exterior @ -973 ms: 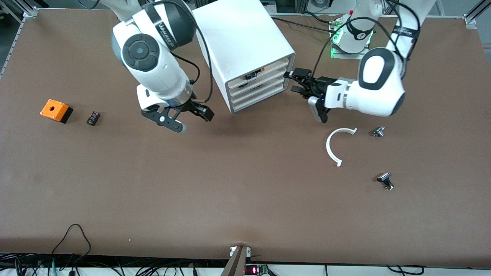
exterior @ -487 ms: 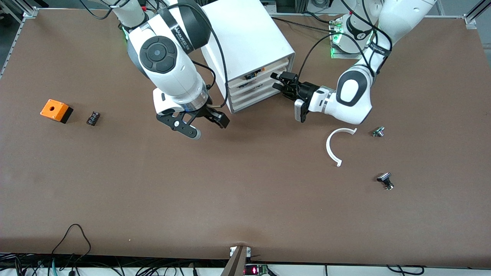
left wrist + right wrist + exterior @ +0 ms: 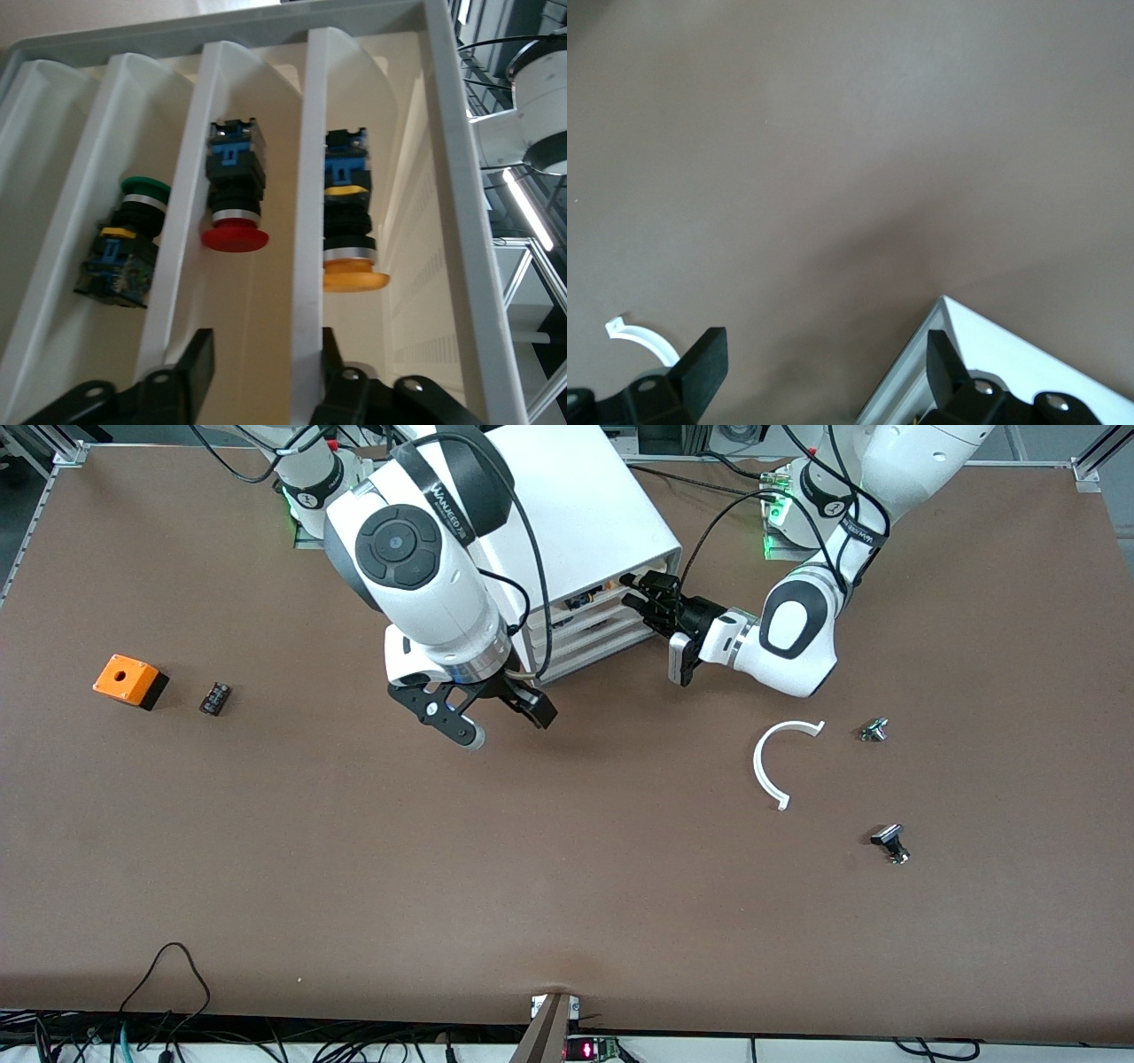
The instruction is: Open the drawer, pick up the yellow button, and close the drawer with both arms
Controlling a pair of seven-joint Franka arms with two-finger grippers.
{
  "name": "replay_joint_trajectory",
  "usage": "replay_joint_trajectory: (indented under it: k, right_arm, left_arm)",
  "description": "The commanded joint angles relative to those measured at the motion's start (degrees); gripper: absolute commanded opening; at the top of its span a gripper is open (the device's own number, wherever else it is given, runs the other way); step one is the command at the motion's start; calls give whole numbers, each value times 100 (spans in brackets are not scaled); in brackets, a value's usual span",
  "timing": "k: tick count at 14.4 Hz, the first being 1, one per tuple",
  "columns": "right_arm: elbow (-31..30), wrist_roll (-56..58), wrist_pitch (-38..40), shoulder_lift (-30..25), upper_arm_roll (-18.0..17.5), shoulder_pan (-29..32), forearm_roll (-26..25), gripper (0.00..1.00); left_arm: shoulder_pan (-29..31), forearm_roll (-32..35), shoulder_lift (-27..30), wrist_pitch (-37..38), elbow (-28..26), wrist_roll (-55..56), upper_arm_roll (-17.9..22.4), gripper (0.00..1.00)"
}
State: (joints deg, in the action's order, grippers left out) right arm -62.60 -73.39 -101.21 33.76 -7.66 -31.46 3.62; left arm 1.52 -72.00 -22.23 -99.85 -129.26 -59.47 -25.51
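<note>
Two hands work by the cabinet (image 3: 567, 522): the left hand (image 3: 645, 598), fingers spread, is at the drawer's open front, short of the buttons (image 3: 234, 202), upper centre; the right hand (image 3: 483, 713) hangs wide open over the bench (image 3: 567, 886).

Lighting's pretty even from above in the front view, so the brown bench (image 3: 567, 886) reads flat and matte with no hot spots. Shadows are soft: a faint smudge under the right arm's tool (image 3: 483, 713) and a darker patch at the foot of the cabinet (image 3: 576, 522), whose white top is nearly blown out. Green LEDs glow at both arm bases. Left wrist view is crisp on the drawer (image 3: 461, 221) dividers, warm cream tint inside. Right wrist view looks softer, with dim shading near the cabinet corner.
</note>
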Motion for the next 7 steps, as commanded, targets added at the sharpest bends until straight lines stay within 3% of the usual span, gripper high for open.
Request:
replay_joint_trajectory:
  k: [1, 7]
  right_arm:
    - [301, -272, -30, 175, -69, -18, 77, 99]
    - [494, -720, -144, 210, -78, -27, 376, 99]
  left_arm:
    - [68, -121, 114, -35, -161, -276, -42, 0]
    - [463, -25, 114, 71, 94, -48, 11, 0]
